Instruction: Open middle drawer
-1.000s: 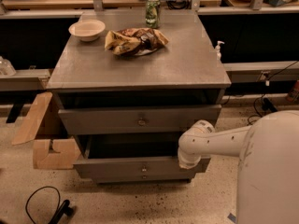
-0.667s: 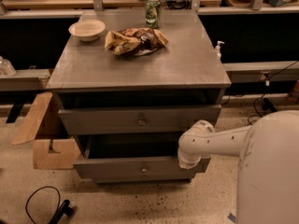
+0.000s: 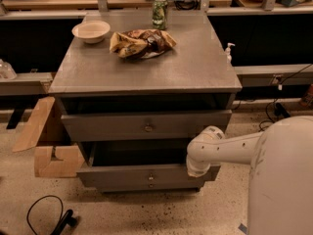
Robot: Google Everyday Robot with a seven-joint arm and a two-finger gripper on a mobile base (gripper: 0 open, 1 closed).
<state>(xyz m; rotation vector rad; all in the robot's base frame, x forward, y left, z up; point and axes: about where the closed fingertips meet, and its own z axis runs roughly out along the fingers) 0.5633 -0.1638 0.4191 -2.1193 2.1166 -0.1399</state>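
Observation:
The grey cabinet [image 3: 146,72] has three drawers. The middle drawer [image 3: 122,176] is pulled out well past the cabinet front, with its dark inside showing above its front and its small brass knob [image 3: 150,177] at centre. The taller top drawer [image 3: 107,126] above it is out a little. Just below, only a thin strip of the lowest drawer and its knob [image 3: 150,185] show. My white arm reaches in from the right and bends down. My gripper [image 3: 198,170] sits at the right end of the middle drawer's front, mostly hidden by the arm's wrist.
On the cabinet top are a cream bowl [image 3: 91,31], a crumpled snack bag [image 3: 141,43] and a green can [image 3: 159,12]. A cardboard box [image 3: 46,141] stands open on the floor at the left. A black cable [image 3: 44,214] loops in front. My white body [image 3: 283,180] fills the lower right.

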